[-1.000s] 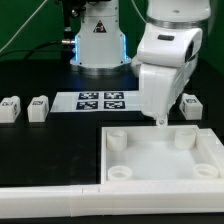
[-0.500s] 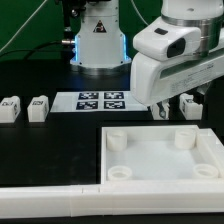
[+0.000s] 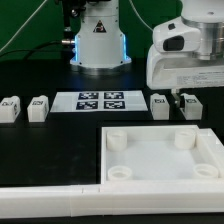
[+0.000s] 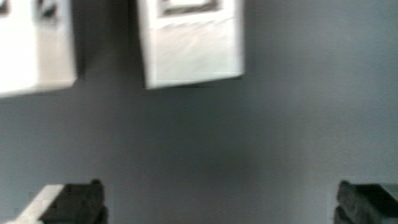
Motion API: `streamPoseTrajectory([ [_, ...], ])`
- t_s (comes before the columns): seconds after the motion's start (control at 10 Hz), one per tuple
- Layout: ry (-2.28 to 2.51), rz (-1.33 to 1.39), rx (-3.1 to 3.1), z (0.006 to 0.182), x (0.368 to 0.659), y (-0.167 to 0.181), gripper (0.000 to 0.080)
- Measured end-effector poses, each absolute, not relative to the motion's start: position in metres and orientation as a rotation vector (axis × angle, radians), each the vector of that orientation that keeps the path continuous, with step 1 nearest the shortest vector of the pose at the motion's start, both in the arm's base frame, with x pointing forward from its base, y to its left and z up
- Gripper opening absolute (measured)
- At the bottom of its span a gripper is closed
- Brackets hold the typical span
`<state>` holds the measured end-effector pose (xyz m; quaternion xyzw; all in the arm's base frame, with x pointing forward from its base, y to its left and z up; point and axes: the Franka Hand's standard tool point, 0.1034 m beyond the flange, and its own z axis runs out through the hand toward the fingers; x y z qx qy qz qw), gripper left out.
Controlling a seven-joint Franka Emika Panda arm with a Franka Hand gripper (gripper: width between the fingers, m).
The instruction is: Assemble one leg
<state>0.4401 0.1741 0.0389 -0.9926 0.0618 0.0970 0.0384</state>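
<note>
The arm (image 3: 186,55) partly hides the leg (image 3: 192,108) nearest the exterior view's right edge.

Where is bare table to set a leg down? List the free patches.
Largest free patch: the dark table in front of the two left legs and the marker board, beside the tray on the exterior view's left. Crowded: behind the tray, where two more legs sit close by the open fingers.

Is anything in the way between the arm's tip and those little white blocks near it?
Nothing visible: in the wrist view, only bare table lies between the open end effector and the nearest leg; another leg stands beside it, apart.
</note>
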Motion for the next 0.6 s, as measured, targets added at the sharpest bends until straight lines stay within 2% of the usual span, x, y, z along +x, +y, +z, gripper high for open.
streamPoseTrajectory([
  [0.2, 0.184, 0.305, -3.045, 0.039, 0.439, 0.175, 0.0649],
  [0.3, 0.177, 0.529, -3.044, 0.043, 0.425, 0.175, 0.0649],
  [0.6, -0.032, 0.986, -2.993, 0.049, 0.415, 0.188, 0.0649],
])
